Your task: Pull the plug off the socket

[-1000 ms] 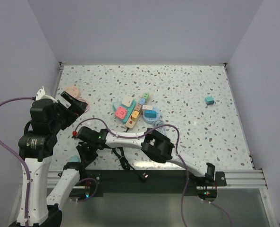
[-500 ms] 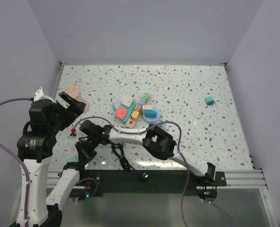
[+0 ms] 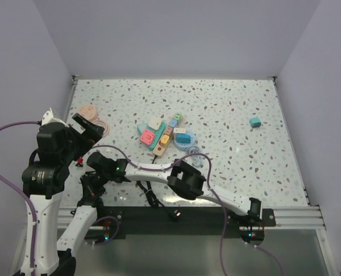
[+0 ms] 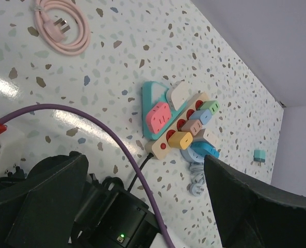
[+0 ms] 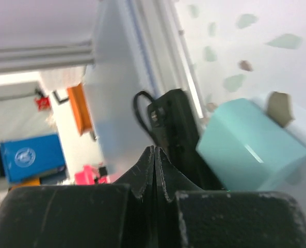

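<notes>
The socket [image 3: 161, 146], a pale wooden strip with red faces, lies mid-table with several coloured plugs in it, among them a yellow plug [image 3: 165, 140]. The left wrist view shows the socket [image 4: 164, 145], the yellow plug [image 4: 181, 139] and its thin black cable running toward the near edge. My left gripper [image 3: 87, 126] hangs raised over the table's left side, well left of the strip; there the left gripper [image 4: 145, 160] stands wide open and empty. My right gripper [image 3: 92, 187] reaches to the near left corner, far from the strip. In its own view the right gripper [image 5: 154, 152] is shut on nothing.
A teal block [image 5: 251, 150] lies just right of the shut fingers, by the table's edge rail. A pink coiled cable [image 3: 92, 115] sits at the far left. A blue cable coil [image 3: 193, 152] lies beside the strip. A teal cube [image 3: 254, 122] lies at the right. The right arm's purple cable [image 4: 116, 144] crosses below the left gripper.
The right arm's wrist has swung further left and toward the near left corner. The left arm has hardly moved, and neither gripper changed state.
</notes>
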`<control>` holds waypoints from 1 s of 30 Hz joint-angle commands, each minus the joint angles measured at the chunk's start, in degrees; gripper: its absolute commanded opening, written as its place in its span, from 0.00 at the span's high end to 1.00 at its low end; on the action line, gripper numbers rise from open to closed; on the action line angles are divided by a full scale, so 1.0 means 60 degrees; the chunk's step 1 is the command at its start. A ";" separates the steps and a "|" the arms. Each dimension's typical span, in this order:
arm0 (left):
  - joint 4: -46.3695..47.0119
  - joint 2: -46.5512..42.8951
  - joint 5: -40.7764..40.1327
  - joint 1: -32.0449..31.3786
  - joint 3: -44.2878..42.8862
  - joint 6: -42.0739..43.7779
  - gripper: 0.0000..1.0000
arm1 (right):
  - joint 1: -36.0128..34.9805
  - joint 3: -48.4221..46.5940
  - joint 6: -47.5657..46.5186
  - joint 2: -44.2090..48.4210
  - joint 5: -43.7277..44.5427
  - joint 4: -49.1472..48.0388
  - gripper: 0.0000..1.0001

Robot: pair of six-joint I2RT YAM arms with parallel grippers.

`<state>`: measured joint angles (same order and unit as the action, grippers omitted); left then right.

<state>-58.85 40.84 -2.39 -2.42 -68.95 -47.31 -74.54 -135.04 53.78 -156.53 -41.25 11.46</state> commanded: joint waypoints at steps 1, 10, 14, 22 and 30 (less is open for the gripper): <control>0.0097 -0.0054 -0.0172 -0.0037 0.0051 -0.0011 0.01 | -0.0379 -0.0301 -0.0203 0.0043 0.1570 0.0900 1.00; 0.0053 -0.0112 -0.0187 -0.0037 0.0139 -0.0010 0.01 | -0.0189 0.1133 -0.0380 0.1331 0.5523 0.1622 1.00; 0.0023 -0.0156 -0.0187 -0.0037 0.0197 0.0004 0.00 | 0.0264 0.1765 0.0016 0.1727 0.6625 0.1473 1.00; -0.0109 -0.0332 -0.0333 -0.0022 0.0460 0.0077 0.00 | 0.1525 0.2189 0.0427 0.2049 0.6525 0.1138 1.00; -0.0825 -0.0318 -0.1123 -0.0037 0.0096 0.0136 0.00 | 0.1439 0.4137 -0.1403 0.3659 0.2983 0.0330 0.91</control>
<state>-61.58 39.13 -6.00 -2.42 -66.59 -47.07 -62.17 -112.77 50.74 -141.36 -12.99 15.88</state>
